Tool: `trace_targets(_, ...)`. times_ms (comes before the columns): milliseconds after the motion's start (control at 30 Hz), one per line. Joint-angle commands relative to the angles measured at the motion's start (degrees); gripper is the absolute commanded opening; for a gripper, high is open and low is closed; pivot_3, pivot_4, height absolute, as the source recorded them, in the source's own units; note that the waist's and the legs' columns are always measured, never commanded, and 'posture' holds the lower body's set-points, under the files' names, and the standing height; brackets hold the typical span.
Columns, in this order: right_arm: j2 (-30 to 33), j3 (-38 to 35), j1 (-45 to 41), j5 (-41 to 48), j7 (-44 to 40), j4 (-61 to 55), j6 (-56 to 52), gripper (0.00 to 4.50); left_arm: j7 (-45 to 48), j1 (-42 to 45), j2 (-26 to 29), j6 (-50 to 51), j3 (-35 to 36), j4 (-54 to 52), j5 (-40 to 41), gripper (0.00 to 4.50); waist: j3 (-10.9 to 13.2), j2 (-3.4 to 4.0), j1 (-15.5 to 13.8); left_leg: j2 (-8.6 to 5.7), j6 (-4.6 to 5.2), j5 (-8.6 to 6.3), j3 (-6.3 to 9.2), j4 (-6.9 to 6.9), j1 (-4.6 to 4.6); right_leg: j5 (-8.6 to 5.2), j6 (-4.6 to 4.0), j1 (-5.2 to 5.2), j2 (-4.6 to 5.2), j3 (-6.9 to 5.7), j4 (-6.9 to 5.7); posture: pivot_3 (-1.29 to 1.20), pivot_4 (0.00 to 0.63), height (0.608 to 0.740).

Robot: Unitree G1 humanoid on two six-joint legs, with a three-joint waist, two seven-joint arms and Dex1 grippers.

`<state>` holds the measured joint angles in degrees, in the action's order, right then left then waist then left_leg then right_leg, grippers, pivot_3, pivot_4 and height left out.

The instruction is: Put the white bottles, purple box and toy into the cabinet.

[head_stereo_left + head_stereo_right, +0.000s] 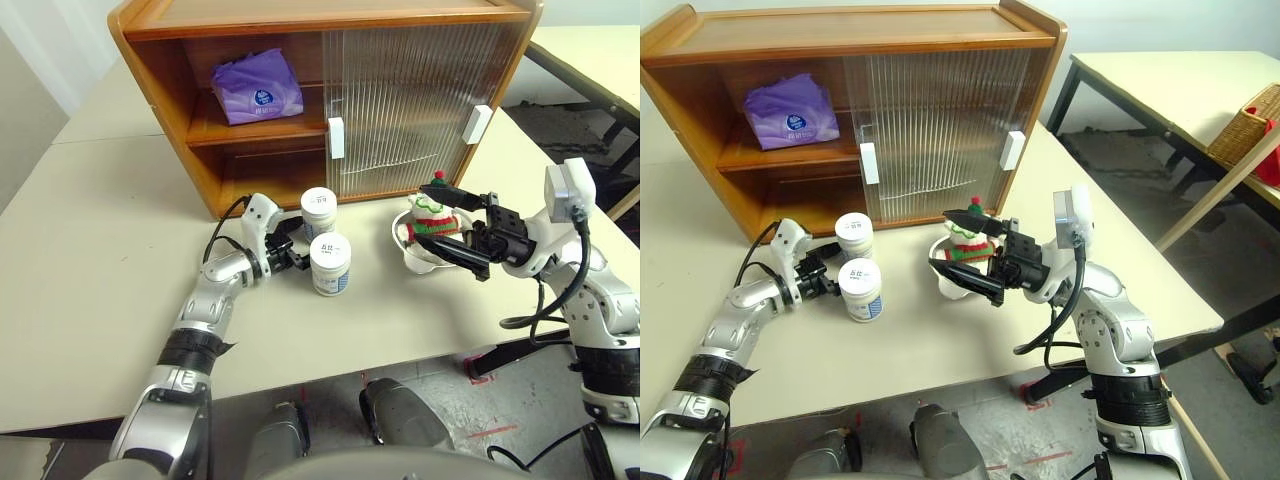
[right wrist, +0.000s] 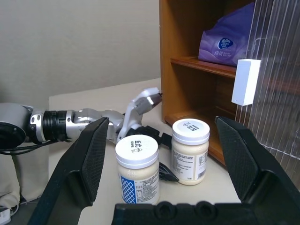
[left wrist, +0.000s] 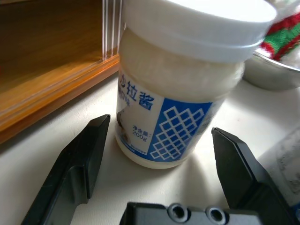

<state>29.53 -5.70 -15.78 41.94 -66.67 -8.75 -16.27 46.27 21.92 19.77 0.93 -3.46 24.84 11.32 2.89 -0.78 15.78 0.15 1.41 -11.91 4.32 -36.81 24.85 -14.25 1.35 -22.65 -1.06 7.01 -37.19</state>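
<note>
A: How do the jaws stand?

B: Both spread wide, holding nothing. The left gripper (image 1: 298,252) sits low on the table (image 1: 100,250), its black fingers (image 3: 79,164) apart on either side of a white bottle. I cannot tell whether they touch it. The right gripper (image 1: 462,228) is raised above the table, fingers parted, pointing across toward the left arm.

A: Which bottle is the left one at?

B: It is at the far one. The near white bottle (image 1: 330,263) stands upright just in front of the far white bottle (image 1: 319,212), which is close to the cabinet's lower shelf.

A: And the toy?

B: The toy (image 1: 432,214), with its striped scarf and green hat, sits in a shiny metal dish (image 1: 418,250) on the table, right by the right gripper's fingers.

A: The purple box?

B: The purple box (image 1: 256,88) lies on the upper shelf of the cabinet (image 1: 160,80), in the open left half. The ribbed sliding doors (image 1: 410,100) cover the right half.
</note>
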Motion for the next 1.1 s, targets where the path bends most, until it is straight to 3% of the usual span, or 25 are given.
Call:
trace_targets(33, 0.23, -0.47, 0.39, 0.15, -0.16, -0.84, 0.02, 4.5, -0.36, 1.09, -0.55, -0.84, -0.52, 2.12, -1.32, 4.46, 0.0, 0.0, 0.06, 0.0, 0.01, 0.0, -0.01, 0.0, 0.0, 0.01, 0.02, 0.0, 0.0, 0.01, 0.0, -0.35, 0.073, 0.74)
trace_targets(133, 0.18, -0.44, 0.44, -0.03, -0.3, -0.56, 0.29, 4.5, -0.43, 2.31, -1.14, -1.28, -0.29, 4.01, -1.54, 4.46, 0.0, 0.0, 0.19, 0.0, 0.04, 0.03, -0.01, -0.02, -0.01, -0.02, 0.17, 0.02, -0.03, 0.01, 0.0, -0.36, 0.072, 0.74)
trace_targets(333, 0.13, -0.53, 0.74, -0.13, -0.21, -0.7, 0.62, 4.5, -0.59, 3.56, -2.26, -0.79, 0.07, 5.96, -1.12, 3.09, 0.0, 0.0, 0.23, -0.02, 0.09, 0.08, -0.03, -0.09, -0.01, -0.15, 0.62, 0.07, -0.04, 0.03, 0.0, -0.37, 0.068, 0.74)
trace_targets(600, 0.27, -0.65, 1.05, -0.04, -0.28, -0.88, 0.68, 4.5, -0.35, 1.33, -1.97, -0.87, 0.4, 3.21, -0.6, 3.09, 0.0, 0.0, 0.4, -0.04, 0.1, 0.09, -0.06, -0.13, -0.01, -0.13, 0.66, 0.08, -0.05, 0.03, 0.0, -0.36, 0.069, 0.74)
trace_targets(833, 0.33, -0.54, 0.52, 0.26, -1.47, 0.02, 0.57, 4.5, -5.82, -4.5, 0.24, 0.66, 5.79, -6.72, 1.51, 3.09, 0.0, 0.0, 1.33, -0.08, 0.1, 0.09, -0.09, -0.09, -0.01, -0.17, 0.63, 0.05, -0.27, 0.02, 0.01, -0.34, 0.071, 0.74)
trace_targets(1100, -0.93, 0.86, -0.44, -0.39, -2.17, 0.9, 0.48, 4.5, -13.82, -0.95, 0.85, 2.03, 11.08, -6.39, 1.08, 3.09, 0.0, 0.0, 0.88, -0.27, 0.17, 0.28, -0.1, -0.12, -0.02, -0.1, 0.71, 0.09, -0.21, 0.0, 0.0, -0.32, 0.076, 0.74)
